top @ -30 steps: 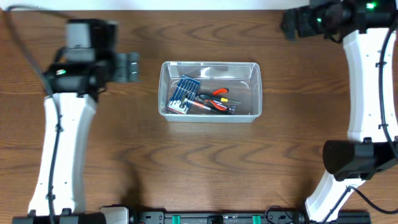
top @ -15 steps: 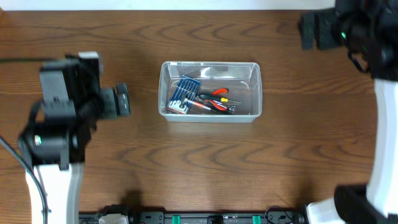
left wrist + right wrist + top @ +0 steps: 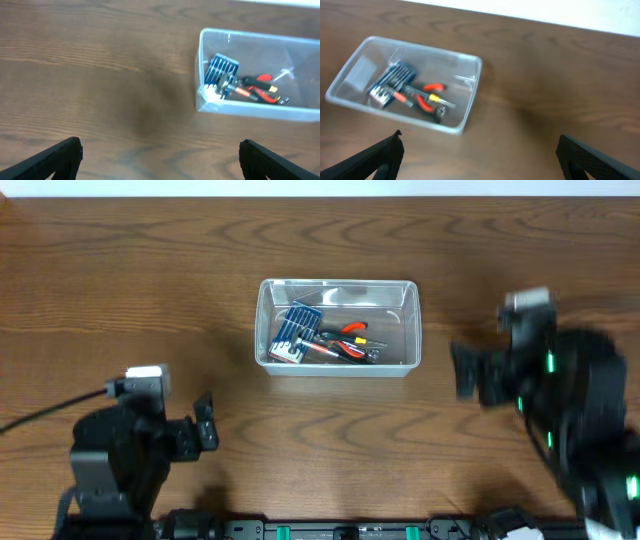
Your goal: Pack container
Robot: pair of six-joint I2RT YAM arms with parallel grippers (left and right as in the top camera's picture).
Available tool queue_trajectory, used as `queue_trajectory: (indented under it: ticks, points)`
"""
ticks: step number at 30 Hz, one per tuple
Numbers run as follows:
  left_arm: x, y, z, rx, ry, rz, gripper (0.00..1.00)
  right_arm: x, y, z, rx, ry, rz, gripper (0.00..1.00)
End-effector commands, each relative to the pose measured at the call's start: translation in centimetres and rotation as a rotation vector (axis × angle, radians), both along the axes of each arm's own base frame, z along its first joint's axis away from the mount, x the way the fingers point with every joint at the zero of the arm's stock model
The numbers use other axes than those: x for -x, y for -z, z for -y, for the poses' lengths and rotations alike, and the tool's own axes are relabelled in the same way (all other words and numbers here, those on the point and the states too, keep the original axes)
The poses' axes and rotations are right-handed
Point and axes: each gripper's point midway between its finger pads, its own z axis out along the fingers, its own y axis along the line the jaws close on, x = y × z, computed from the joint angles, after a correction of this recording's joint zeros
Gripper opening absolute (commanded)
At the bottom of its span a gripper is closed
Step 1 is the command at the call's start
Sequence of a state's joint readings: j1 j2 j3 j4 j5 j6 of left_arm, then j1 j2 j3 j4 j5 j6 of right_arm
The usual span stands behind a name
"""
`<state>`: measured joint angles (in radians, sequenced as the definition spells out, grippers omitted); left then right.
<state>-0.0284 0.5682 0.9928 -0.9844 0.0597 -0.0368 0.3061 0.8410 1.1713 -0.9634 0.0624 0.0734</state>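
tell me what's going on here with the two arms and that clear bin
A clear plastic rectangular bin sits in the middle of the brown wooden table. It already holds a small blue case of screwdriver bits and some red-handled hand tools. Neither arm is handling anything: the left arm and the right arm are apart from the bin, one on each side, jaws wide open and empty. With the tools inside and nothing held, the packing looks about done.
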Motion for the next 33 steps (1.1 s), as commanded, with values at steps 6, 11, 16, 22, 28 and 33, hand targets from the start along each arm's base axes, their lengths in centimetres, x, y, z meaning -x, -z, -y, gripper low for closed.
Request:
queue_trajectory:
  ticks: [6,11,16,22,28,33]
  points:
    - [-0.5,1.0,-0.7,-0.049,-0.032,0.005,0.98,3.5,5.6,1.8,0.017,0.06,-0.02,0.99]
    - [-1.0,1.1,1.1,-0.145,0.162,0.009,0.98,3.2,6.4,3.4,0.079,0.133,-0.024,0.99]
    - [-1.1,1.0,1.6,-0.159,0.204,0.016,0.98,3.0,6.3,4.3,0.113,0.178,-0.011,0.99]
    - [-1.1,1.0,1.6,-0.159,0.204,0.016,0.98,3.1,6.4,4.3,0.113,0.177,-0.014,0.99]
    - [-1.1,1.0,1.6,-0.159,0.204,0.016,0.98,3.3,6.6,4.4,0.119,0.177,-0.027,0.99]
    - [-1.1,1.0,1.6,-0.159,0.204,0.016,0.98,3.4,6.7,4.4,0.121,0.176,-0.031,0.99]
